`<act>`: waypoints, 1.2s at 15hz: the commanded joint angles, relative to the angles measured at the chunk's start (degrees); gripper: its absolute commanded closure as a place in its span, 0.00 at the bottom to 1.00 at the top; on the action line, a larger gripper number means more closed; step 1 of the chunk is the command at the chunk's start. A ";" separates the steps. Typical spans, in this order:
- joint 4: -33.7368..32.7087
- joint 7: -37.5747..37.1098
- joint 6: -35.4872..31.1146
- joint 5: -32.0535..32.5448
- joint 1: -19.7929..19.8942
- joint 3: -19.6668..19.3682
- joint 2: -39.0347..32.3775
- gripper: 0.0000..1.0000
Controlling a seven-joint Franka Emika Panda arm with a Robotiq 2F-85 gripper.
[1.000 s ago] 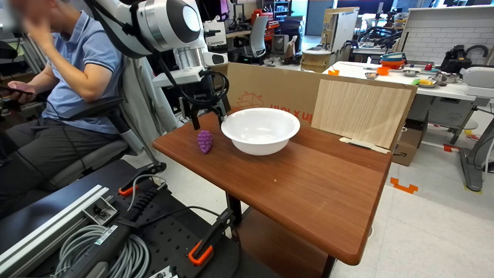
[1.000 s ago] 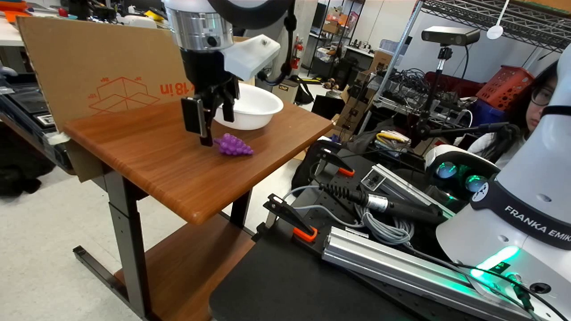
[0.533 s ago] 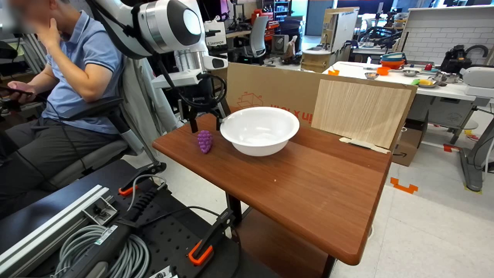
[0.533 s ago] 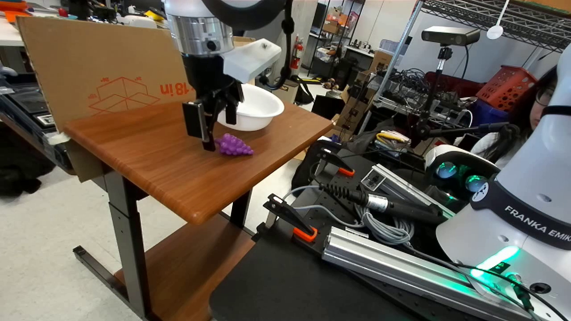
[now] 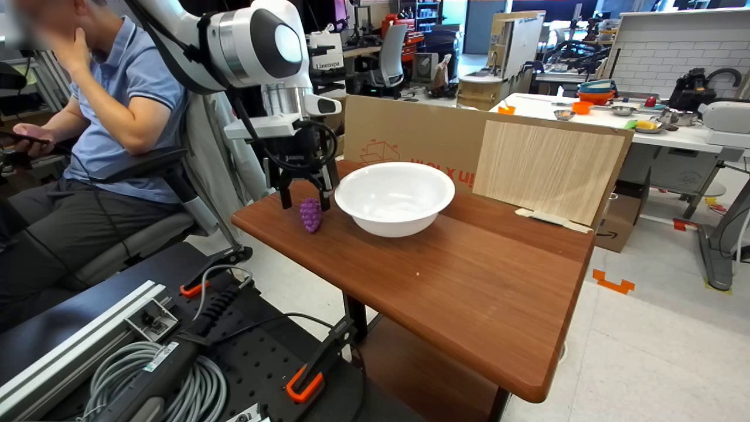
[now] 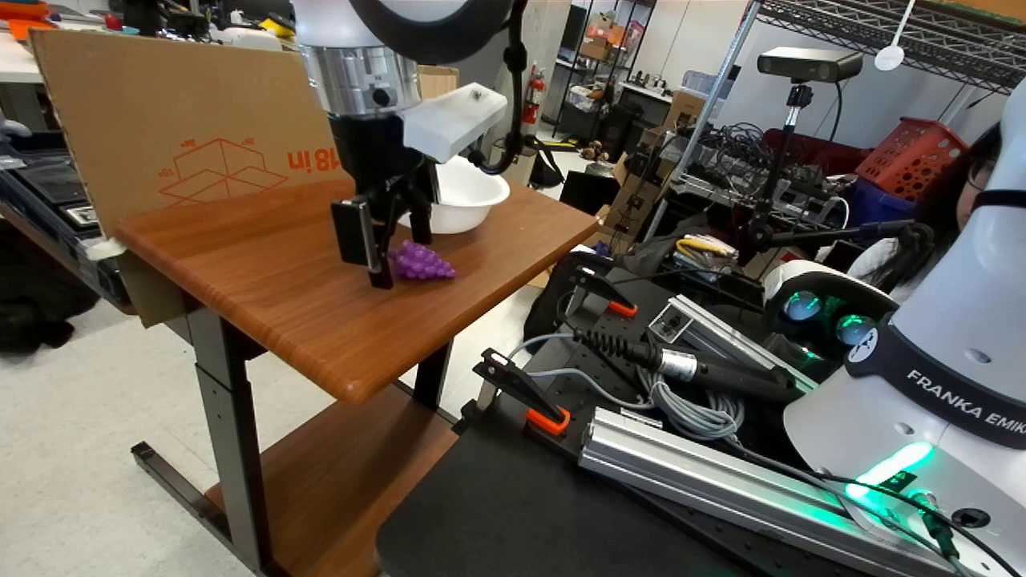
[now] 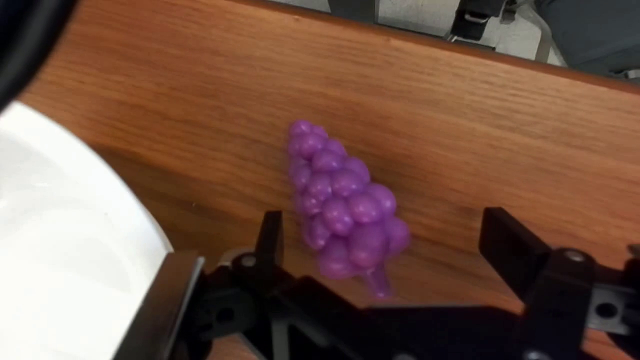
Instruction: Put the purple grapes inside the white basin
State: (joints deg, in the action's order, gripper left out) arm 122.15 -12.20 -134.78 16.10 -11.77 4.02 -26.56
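Observation:
The purple grapes (image 5: 311,217) are a knobbly purple cluster lying flat on the brown table, near its edge. They show also in an exterior view (image 6: 422,262) and in the wrist view (image 7: 345,210), stem toward the gripper. The white basin (image 5: 395,225) stands upright close beside them; it shows partly hidden behind the gripper in an exterior view (image 6: 465,210) and at the left of the wrist view (image 7: 65,210). My gripper (image 5: 306,206) is open, low over the stem end of the grapes. In the wrist view its fingertips (image 7: 384,214) stand on either side of the grapes, apart from them.
The brown table (image 5: 469,281) has a cardboard panel (image 5: 422,132) along its back edge, with a wooden board (image 5: 548,170) leaning on it. In an exterior view the robot's base stands on a black bench (image 6: 481,497) with clamps and cables. A seated person (image 5: 120,105) is beside the table.
My gripper has moved down and a little away from the basin, closer to the grapes. It stays open. The grapes have not moved; the basin has shifted barely, if at all.

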 commanded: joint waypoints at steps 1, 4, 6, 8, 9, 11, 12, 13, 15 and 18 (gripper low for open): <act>-0.81 0.82 1.20 -0.82 -1.00 0.00 -1.42 0.00; -0.97 1.00 1.48 -1.12 -1.09 0.00 -1.76 0.26; -1.04 1.03 1.40 -1.14 -1.14 0.03 -1.89 0.42; -1.08 1.06 1.44 -1.59 -1.15 0.21 -1.83 0.57; -1.03 1.00 1.35 -1.70 -1.23 0.29 -1.69 0.66; -0.83 0.96 1.14 -1.99 -1.26 0.49 -1.17 0.80; -0.15 0.93 0.72 -2.48 -1.14 0.80 0.06 0.80; 0.32 1.06 0.55 -2.91 -0.98 0.99 1.07 0.80; 1.53 1.93 -0.09 -5.38 0.08 1.68 4.18 0.80; 4.46 2.70 -1.68 -8.91 1.87 1.40 12.51 0.80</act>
State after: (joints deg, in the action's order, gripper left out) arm 122.16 -11.49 -135.06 10.85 -12.20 4.87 -23.24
